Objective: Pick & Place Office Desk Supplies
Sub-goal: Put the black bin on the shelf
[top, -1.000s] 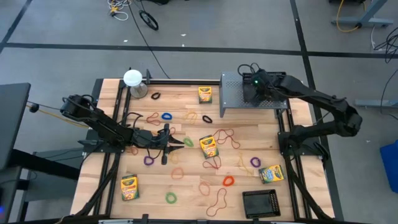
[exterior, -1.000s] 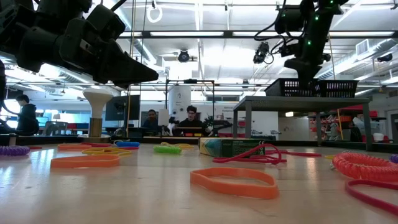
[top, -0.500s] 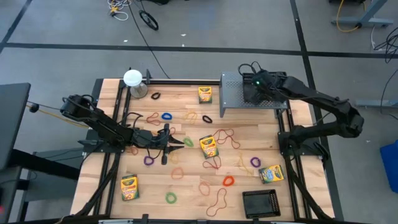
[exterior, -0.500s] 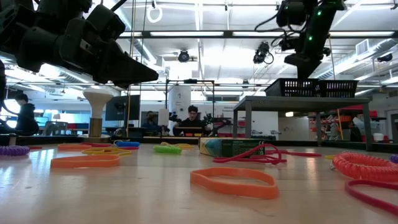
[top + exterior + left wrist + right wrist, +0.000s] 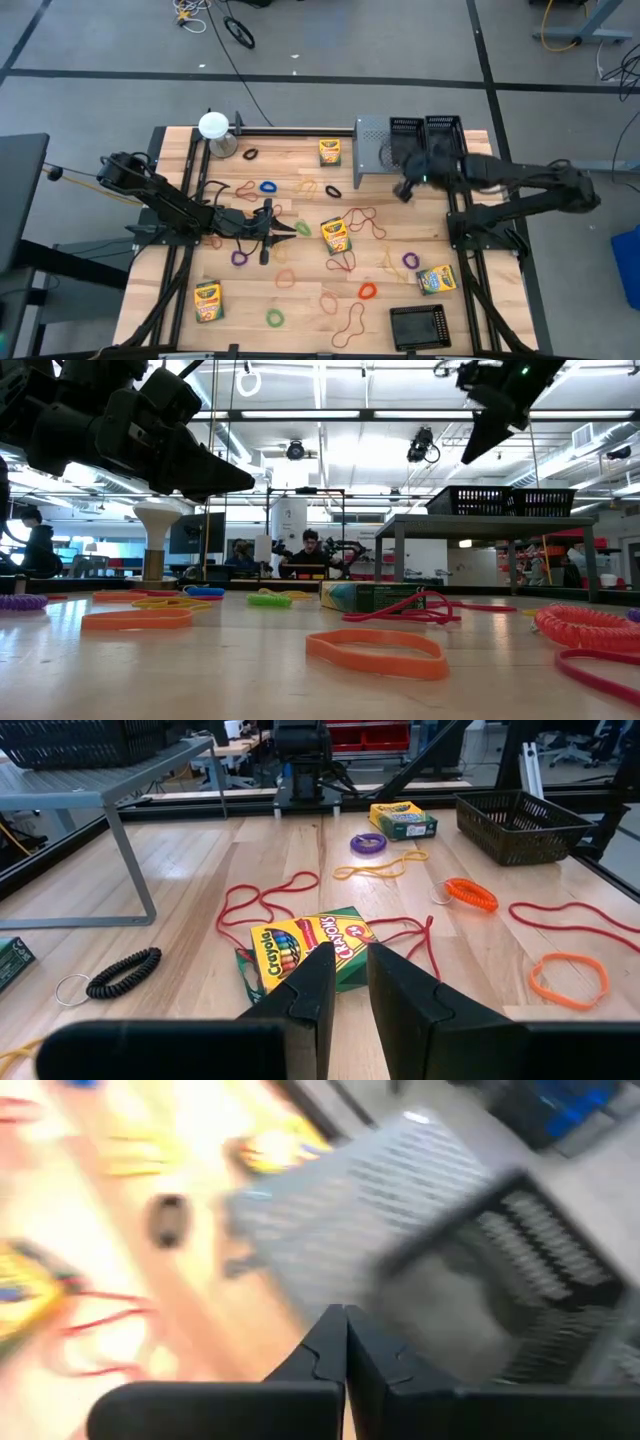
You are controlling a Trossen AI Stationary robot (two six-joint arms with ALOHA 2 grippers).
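Since a second ago the right arm has swung off the grey shelf point(image 5: 372, 148) toward the bench middle; its right end effector point(image 5: 404, 190) now hangs above the bench edge of that shelf, fingers pressed together, nothing between them. Two black mesh baskets point(image 5: 425, 130) on the shelf, covered by the arm before, are now exposed in the high view. In the low view the same end effector point(image 5: 472, 450) points downward, high above the bench.

Left arm unchanged: left end effector point(image 5: 290, 228) hovers low over the bench point(image 5: 300, 300), left of the central crayon box point(image 5: 336, 235). Its wrist view shows the fingers point(image 5: 315, 982) slightly parted, empty, aimed at that box point(image 5: 305, 948), which lies flat with a red band point(image 5: 265, 900) looped beside it.

Other crayon boxes: one at the far edge point(image 5: 330, 151), one near left point(image 5: 207, 300), one near right point(image 5: 436, 279). Rubber bands lie scattered loose across the bench, e.g. blue point(image 5: 267, 186), green point(image 5: 275, 317), orange point(image 5: 367, 291).
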